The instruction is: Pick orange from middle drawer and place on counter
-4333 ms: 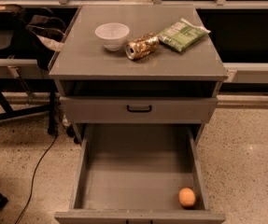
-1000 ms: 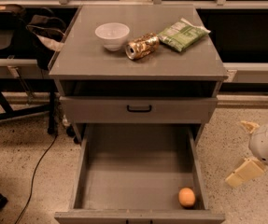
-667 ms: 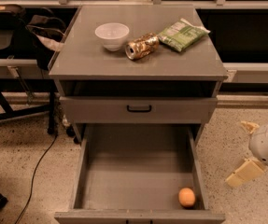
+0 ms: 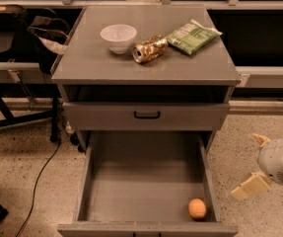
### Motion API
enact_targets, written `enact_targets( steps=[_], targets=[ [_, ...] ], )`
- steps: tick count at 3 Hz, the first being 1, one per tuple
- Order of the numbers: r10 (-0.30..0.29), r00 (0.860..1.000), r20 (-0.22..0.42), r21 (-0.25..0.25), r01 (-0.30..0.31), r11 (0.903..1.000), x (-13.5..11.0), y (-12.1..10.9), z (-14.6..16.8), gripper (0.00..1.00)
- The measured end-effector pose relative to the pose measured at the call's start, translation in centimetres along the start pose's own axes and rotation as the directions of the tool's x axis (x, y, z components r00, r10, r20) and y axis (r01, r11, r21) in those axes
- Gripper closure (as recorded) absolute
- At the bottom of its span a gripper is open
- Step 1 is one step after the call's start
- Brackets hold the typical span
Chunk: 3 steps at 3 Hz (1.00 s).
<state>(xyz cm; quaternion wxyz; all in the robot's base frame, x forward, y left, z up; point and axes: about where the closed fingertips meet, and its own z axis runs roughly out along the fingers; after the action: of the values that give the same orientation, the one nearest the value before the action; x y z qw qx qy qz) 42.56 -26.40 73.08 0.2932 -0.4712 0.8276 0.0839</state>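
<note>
Where it sits in the near right corner of the middle drawer [image 4: 141, 181], close to the right wall: orange [image 4: 197, 208], round, no long axis. Hand [image 4: 247, 166]: outside that wall, right of the drawer; orange lies to its left and slightly nearer, wall between them. Fingers spread wide, holding nothing, touching nothing. Counter [image 4: 106, 63]: farther off, above; bare patch at near left.

White bowl [image 4: 118, 36], gold can [image 4: 150, 49] on its side, green snack bag [image 4: 193, 35] — in a row; black cable [image 4: 42, 174] on the floor [image 4: 13, 157].
</note>
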Motion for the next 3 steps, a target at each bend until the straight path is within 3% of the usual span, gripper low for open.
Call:
enact_targets(
  steps=[2,3],
  targets=[
    [0.060,0.998,0.030,0.029,-0.061,0.9977,0.2,-0.3,4.5,0.00],
    [0.087,0.996,0.015,0.027,-0.087,0.9958,0.7,-0.3,6.8,0.00]
  ],
)
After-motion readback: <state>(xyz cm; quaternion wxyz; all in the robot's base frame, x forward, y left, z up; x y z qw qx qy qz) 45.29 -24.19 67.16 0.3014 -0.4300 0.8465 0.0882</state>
